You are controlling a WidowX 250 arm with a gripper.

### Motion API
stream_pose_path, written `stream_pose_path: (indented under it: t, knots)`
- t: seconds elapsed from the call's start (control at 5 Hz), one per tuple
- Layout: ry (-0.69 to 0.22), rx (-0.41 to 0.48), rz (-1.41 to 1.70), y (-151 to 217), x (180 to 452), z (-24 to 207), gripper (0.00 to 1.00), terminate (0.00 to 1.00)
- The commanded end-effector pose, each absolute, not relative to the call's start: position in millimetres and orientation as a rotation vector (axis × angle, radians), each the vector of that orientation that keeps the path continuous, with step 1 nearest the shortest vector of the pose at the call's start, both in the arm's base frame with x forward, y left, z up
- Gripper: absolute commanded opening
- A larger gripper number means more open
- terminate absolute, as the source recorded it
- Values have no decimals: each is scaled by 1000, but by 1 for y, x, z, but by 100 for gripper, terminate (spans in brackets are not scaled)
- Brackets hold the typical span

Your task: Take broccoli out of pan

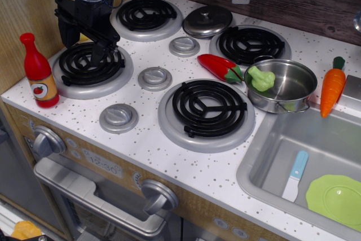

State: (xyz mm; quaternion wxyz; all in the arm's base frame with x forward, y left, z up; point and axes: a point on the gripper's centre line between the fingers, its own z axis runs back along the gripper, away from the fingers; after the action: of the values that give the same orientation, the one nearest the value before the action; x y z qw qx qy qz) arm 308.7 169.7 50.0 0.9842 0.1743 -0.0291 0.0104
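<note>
The light green broccoli point(261, 78) lies inside the small shiny steel pan point(296, 77), leaning on its left rim. The pan stands on the white counter between the front right burner and the sink. My black gripper point(84, 42) hangs over the left burner point(91, 66), far to the left of the pan. Its fingers stand apart and hold nothing.
A red pepper point(220, 66) lies just left of the pan. An orange carrot point(331, 87) lies to its right. The grey lid point(207, 21) sits at the back. A red bottle point(38, 71) stands far left. The sink point(265, 167) holds a lime-green plate point(337, 197) and a blue-handled knife point(295, 174).
</note>
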Motion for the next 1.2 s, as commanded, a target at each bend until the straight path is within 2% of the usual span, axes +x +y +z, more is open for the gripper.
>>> stream_pose_path:
  t: [0.0,0.4,0.6,0.8,1.0]
  knots:
    - [-59,350,21,170,309,50,100,0]
    - [-173,385,-29,110,339,76,100,0]
    - [-232,365,-33,60,355,86,100,0]
    - [-245,357,-18,11,376,102,100,0]
    - [-259,309,51,-36,390,113,100,0]
